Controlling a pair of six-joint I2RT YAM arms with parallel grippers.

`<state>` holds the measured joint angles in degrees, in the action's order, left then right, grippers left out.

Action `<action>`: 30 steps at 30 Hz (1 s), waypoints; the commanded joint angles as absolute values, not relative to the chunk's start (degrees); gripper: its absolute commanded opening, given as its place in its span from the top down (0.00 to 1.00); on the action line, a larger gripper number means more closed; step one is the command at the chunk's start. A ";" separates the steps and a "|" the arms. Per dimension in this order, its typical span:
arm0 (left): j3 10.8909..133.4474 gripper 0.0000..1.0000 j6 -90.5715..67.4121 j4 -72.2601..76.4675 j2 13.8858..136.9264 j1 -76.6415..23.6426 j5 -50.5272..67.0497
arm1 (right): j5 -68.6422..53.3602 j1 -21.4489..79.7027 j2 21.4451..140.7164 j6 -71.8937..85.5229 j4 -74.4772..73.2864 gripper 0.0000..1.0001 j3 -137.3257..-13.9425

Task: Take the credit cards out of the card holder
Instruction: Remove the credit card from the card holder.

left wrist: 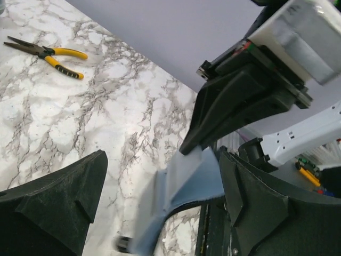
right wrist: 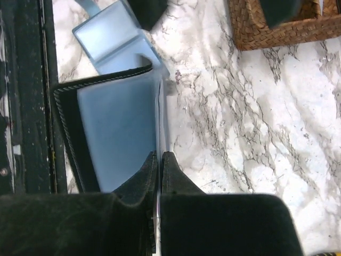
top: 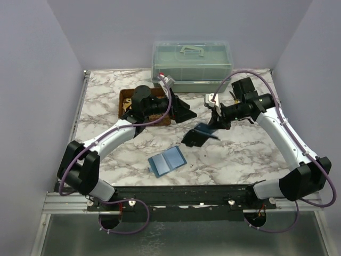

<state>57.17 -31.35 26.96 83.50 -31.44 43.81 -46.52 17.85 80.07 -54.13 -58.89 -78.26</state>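
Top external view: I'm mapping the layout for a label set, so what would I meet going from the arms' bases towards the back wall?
light-blue folder → card holder → wicker basket → lidded plastic box

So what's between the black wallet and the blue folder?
Nothing. Only bare marble table lies between the wallet and the folder, as the top camera shows.

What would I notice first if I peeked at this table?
Probably the right gripper pinching the open black card holder over the middle of the marble table. The left gripper gapes wide beside it, and a light-blue folder lies toward the front edge.
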 commanded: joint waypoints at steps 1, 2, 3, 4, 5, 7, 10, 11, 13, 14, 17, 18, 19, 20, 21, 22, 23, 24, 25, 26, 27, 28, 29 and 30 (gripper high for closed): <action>60.65 0.08 -27.46 24.96 87.51 -31.07 52.03 | -41.67 20.13 77.47 -58.52 -61.08 1.00 -78.96; 60.06 0.08 -27.35 25.79 87.93 -31.15 52.43 | -41.42 21.06 76.88 -58.81 -60.82 0.99 -78.70; 59.15 0.09 -27.40 27.10 88.23 -31.38 52.77 | -41.09 22.03 76.30 -59.00 -60.60 0.99 -78.34; 58.12 0.09 -27.56 28.67 88.35 -31.74 53.06 | -40.62 23.02 75.74 -59.18 -60.23 0.99 -77.79; 57.19 0.10 -27.55 30.01 88.38 -32.29 53.26 | -39.97 24.10 75.20 -59.15 -59.85 0.99 -77.28; 55.66 0.10 -26.86 31.62 88.18 -33.81 53.13 | -38.74 25.96 74.87 -59.15 -59.43 0.99 -76.49; 53.86 0.12 -24.93 32.61 87.43 -35.44 50.67 | -38.38 27.32 74.64 -59.30 -58.91 0.99 -75.59; 53.41 0.13 -24.67 33.00 87.23 -35.50 49.99 | -38.47 27.49 74.53 -59.32 -58.82 0.99 -75.39; 52.68 0.14 -24.39 33.56 87.13 -35.49 49.07 | -38.52 28.04 74.37 -59.57 -58.84 0.99 -75.12; 52.27 0.15 -24.01 33.84 86.95 -35.53 48.87 | -38.36 28.26 74.21 -59.66 -58.74 0.99 -74.95; 51.65 0.17 -24.26 34.63 87.10 -35.51 49.38 | -37.67 28.83 73.76 -59.98 -58.52 0.99 -74.33; 51.30 0.18 -24.70 35.35 87.18 -35.53 50.06 | -37.56 28.95 73.71 -59.95 -58.48 0.99 -74.13; 50.71 0.18 -25.40 36.69 87.11 -35.59 50.76 | -37.53 29.00 73.78 -59.94 -58.53 0.99 -73.98; 50.00 0.18 -26.19 38.70 86.90 -35.72 51.47 | -37.57 29.08 73.87 -59.96 -58.53 0.99 -73.81; 49.18 0.18 -27.14 40.62 86.69 -35.76 52.16 | -37.75 29.17 73.98 -60.01 -58.60 0.99 -73.68; 48.57 0.17 -27.85 42.12 86.36 -35.77 52.68 | -37.91 29.21 74.00 -60.03 -58.54 0.99 -73.51; 48.06 0.17 -28.27 43.14 86.03 -35.73 53.13 | -38.08 29.38 73.94 -60.03 -58.49 0.99 -73.36; 47.62 0.17 -28.56 43.71 85.71 -35.77 53.51 | -38.28 29.48 73.98 -60.03 -58.43 0.99 -73.15; 47.29 0.16 -28.77 44.28 85.32 -35.77 53.74 | -38.39 29.59 74.05 -60.03 -58.43 0.99 -72.98; 47.02 0.16 -29.01 44.64 85.14 -35.77 53.97 | -38.48 29.65 74.12 -60.07 -58.43 0.99 -72.95; 46.83 0.16 -29.27 44.84 84.94 -35.77 54.23 | -38.43 29.78 74.17 -60.11 -58.57 0.99 -72.88; 46.58 0.16 -29.47 45.05 84.75 -35.76 54.35 | -38.41 29.87 74.22 -60.12 -58.54 0.99 -72.82; 46.25 0.16 -29.57 45.20 84.47 -35.77 54.39 | -38.41 29.90 74.19 -60.12 -58.63 0.99 -72.85; 46.01 0.15 -29.73 45.44 84.20 -35.77 54.44 | -38.47 29.92 74.18 -60.12 -58.56 0.99 -72.78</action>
<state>47.11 -28.53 40.88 86.83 -35.64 51.44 -38.17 29.32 75.29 -59.37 -59.72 -72.93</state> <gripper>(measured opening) 0.842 0.015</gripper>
